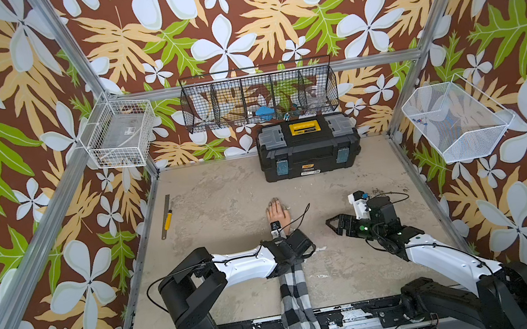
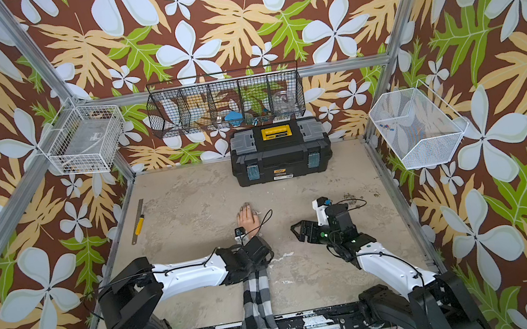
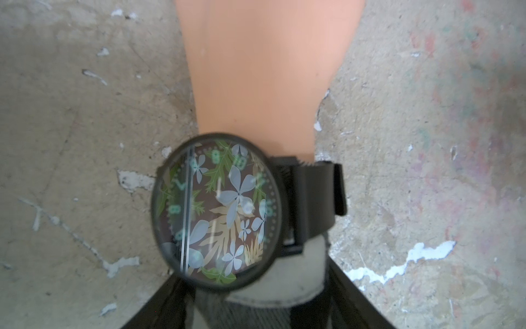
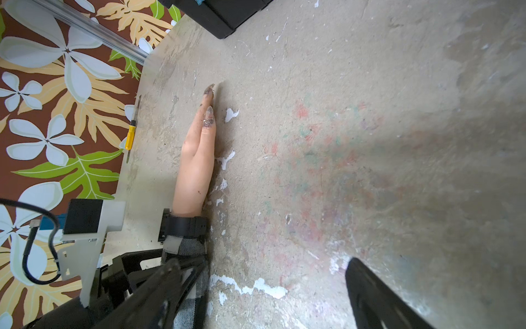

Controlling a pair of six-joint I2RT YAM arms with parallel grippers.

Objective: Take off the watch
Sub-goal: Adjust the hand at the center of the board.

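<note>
On the desk (image 1: pixel 223 193) lies the dummy hand (image 1: pixel 276 212). My left claw (image 1: pixel 283 238) straddles its sleeve (image 1: pixel 293 287); whether it is pinching, I cannot tell. My right claw (image 1: pixel 335 224) gapes wide at three o'clock. The watch (image 3: pixel 216 208), on the wrist at the hand's six o'clock, looks light and glassy, so I'd take the soft strap (image 3: pixel 318 196).

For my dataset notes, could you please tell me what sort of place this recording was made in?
Probably a staged robot test cell, not a real room: silvery aluminium frame posts edge brown floral-printed wall panels around a worn beige tabletop, where a flesh-coloured mannequin hand in a checked sleeve lies.
</note>
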